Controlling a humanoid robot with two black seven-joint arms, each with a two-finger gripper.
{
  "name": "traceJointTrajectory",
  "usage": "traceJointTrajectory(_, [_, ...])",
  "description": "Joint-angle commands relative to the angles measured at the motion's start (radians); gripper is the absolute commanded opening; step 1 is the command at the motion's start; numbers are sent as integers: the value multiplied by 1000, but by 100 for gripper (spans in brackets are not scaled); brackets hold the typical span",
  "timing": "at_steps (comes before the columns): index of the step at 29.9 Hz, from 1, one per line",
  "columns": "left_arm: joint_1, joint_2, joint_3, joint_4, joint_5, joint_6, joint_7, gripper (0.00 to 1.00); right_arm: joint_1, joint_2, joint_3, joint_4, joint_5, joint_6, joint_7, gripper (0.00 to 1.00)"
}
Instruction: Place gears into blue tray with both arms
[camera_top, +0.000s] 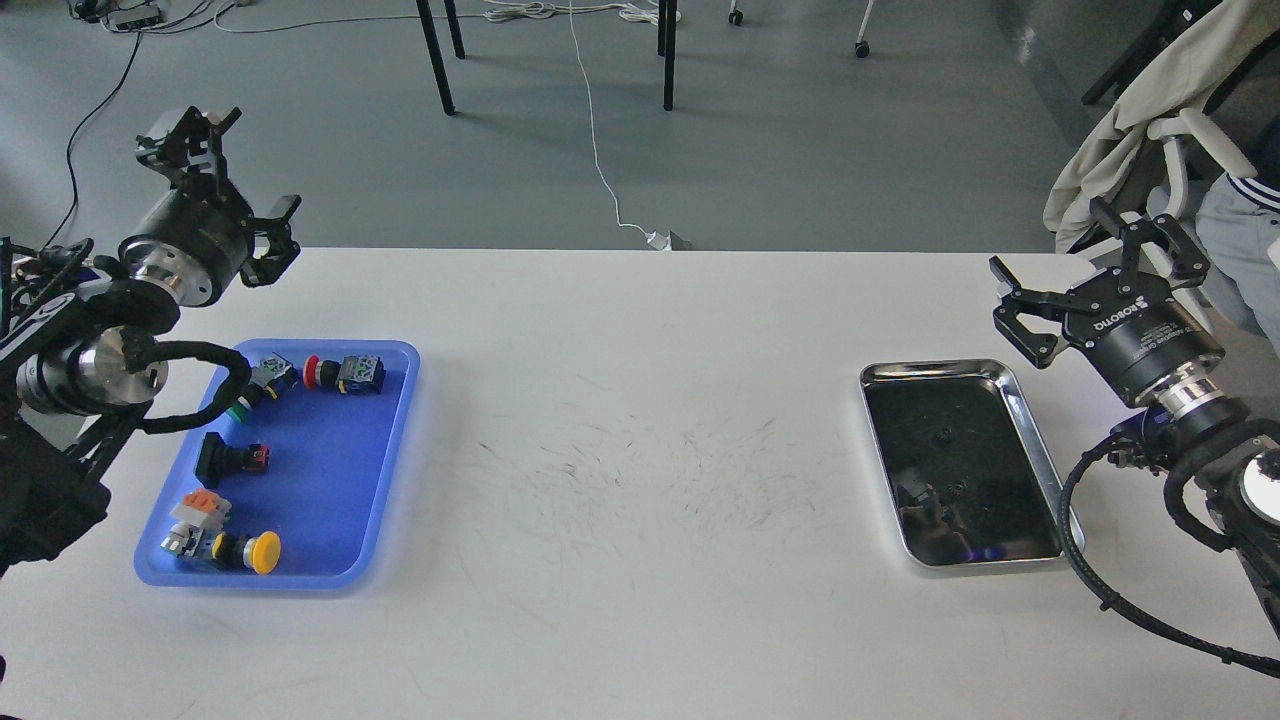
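The blue tray (390, 440) lies at the table's left and holds several coloured-cap push-button switches (345, 373). Two tiny dark gears (941, 436) show faintly on the mirror bottom of a steel tray at the right, the second gear (958, 487) a little nearer me. My left gripper (240, 175) hangs open above the table's far left corner, behind the blue tray, with nothing in it. My right gripper (1088, 275) is open and empty, raised just beyond the steel tray's far right corner.
The shiny steel tray (1040, 440) sits at the table's right. The white table (640, 450) between the trays is scuffed. A cable loops from each wrist. A chair with a beige jacket (1130, 130) stands past the right edge.
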Motion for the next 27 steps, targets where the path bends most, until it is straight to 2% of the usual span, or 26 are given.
traceJointTrajectory(1, [-13,2,-1,-8,-3,0,-1,98,4,-7,-1,-3,1,0,0,99])
traceJointTrajectory(9, [-22,1,-7,-8,-15,-1,-1,98,1,1,-4,-1,-1,0,-2,99])
traceJointTrajectory(14, [-17,-1,-85,6,-20,-40,12,98,6,1,-9,0,-2,0,-2,99])
traceJointTrajectory(27, [-17,8,-70,-13,-5,-31,15,98,19,-18,-12,5,-2,0,-2,99])
